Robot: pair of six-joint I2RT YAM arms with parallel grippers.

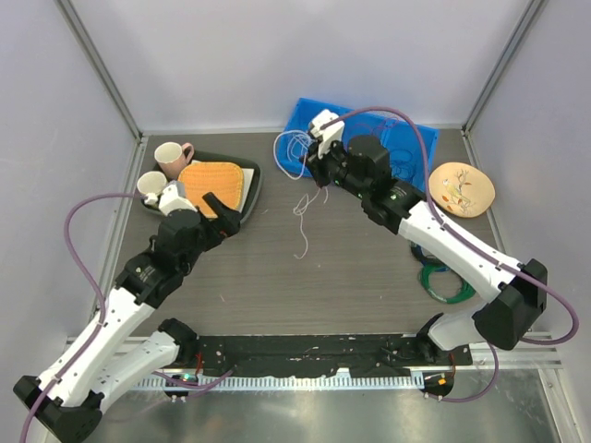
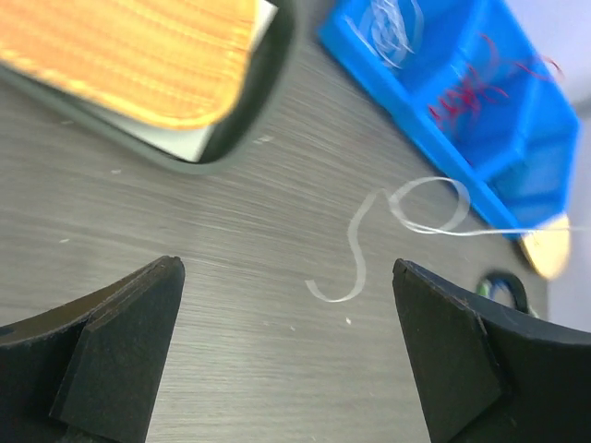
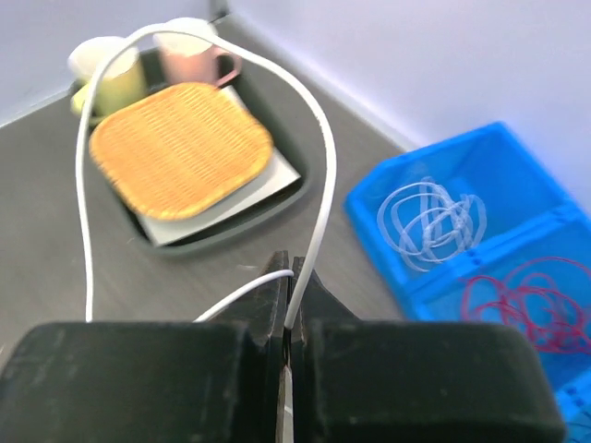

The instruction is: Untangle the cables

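My right gripper (image 1: 315, 173) (image 3: 291, 277) is shut on a white cable (image 1: 300, 214) (image 3: 319, 138) near the blue bin's front left corner. The cable loops up from the jaws, and one end trails down onto the table. The same cable lies curled on the table in the left wrist view (image 2: 358, 260). The blue bin (image 1: 404, 138) holds a bundle of white cables (image 3: 429, 221) (image 2: 392, 32) and red cables (image 3: 526, 305) (image 2: 471, 88) in separate compartments. My left gripper (image 1: 229, 220) (image 2: 286, 305) is open and empty, above the table left of the trailing end.
A dark tray (image 1: 251, 189) at the back left holds an orange woven mat (image 1: 214, 183), a pink mug (image 1: 174, 159) and a pale cup (image 1: 150, 187). A plate (image 1: 462, 189) sits at the right. Green and dark cable coils (image 1: 445, 280) lie under my right arm.
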